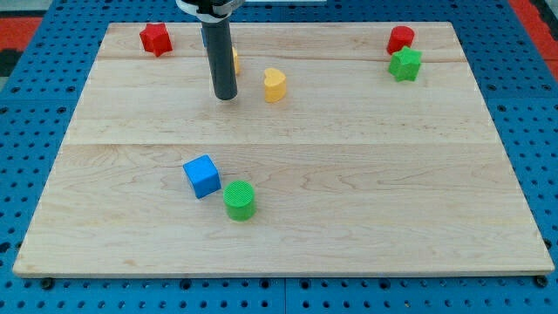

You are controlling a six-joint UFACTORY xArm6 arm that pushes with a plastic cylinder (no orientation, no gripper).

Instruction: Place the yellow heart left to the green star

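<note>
- Currently, the small yellow heart-shaped block (275, 85) is seen lying on the pale wooden board (349, 201), in the upper middle part, left of the view's centre line.
- The green star-shaped block (405, 64) is found near the view's top right corner, well apart from the yellow heart; a wide stretch of bare wood lies between them.
- The task is therefore judged as not yet done: the heart is already on the star's left in the loose sense, but it has not been brought near it, and most of the rightward travel appears to be left.
- My tip (226, 96), the lower end of the dark rod, is placed just to the view's left of the heart, close but apparently not touching; from this side a push toward the view's right seems well prepared.
- No claw is carried by this arm, so nothing can be said of spreading or pinching; only the rod is shown.
- A red rounded block (401, 38) is set just above the star, almost touching it, and could be disturbed if the heart is pushed too far.
- A second yellow block (235, 60), its shape hidden, is partly covered behind the rod.
- Further off, a red star-like block (155, 38), a blue cube (202, 175) and a green cylinder (239, 200) are left well clear of the likely path.
</note>
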